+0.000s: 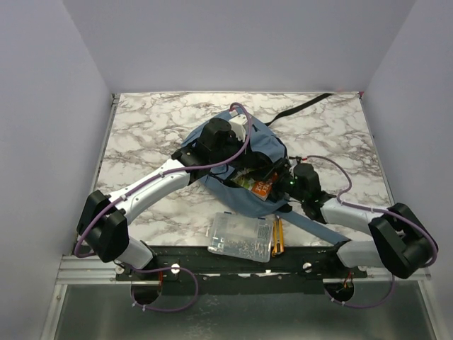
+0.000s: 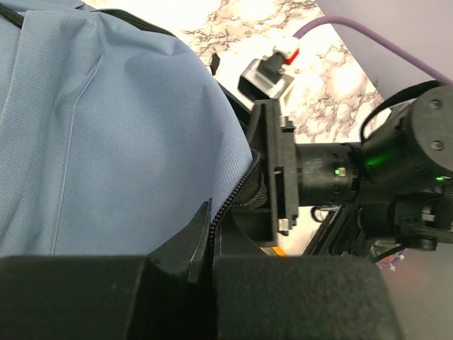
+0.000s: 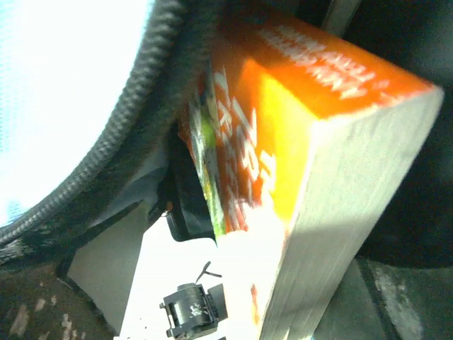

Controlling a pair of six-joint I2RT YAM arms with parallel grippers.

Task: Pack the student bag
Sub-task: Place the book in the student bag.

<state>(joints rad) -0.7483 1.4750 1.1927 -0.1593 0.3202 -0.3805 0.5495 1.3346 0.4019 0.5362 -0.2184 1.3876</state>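
Left jaws pinch the zip edge [image 2: 237, 202] of the dusty blue-grey fabric student bag [image 2: 106, 142]; right jaws, wide open, should seat the orange-covered book [image 3: 318, 92] deep before retracting.

The bag [image 1: 265, 138] is soft blue-grey with a black zip [image 2: 237, 198], and the table [image 1: 156, 127] is white with grey-brown swirly lines like marble. The book [image 3: 283, 142] is bright orange with green and white on its cover, and its page edges are pale. The arms [image 1: 152, 185] are white and black with purple wires [image 1: 244, 145], the box [image 1: 241, 237] is see-through, and the pencils [image 1: 277, 237] are yellow-orange.
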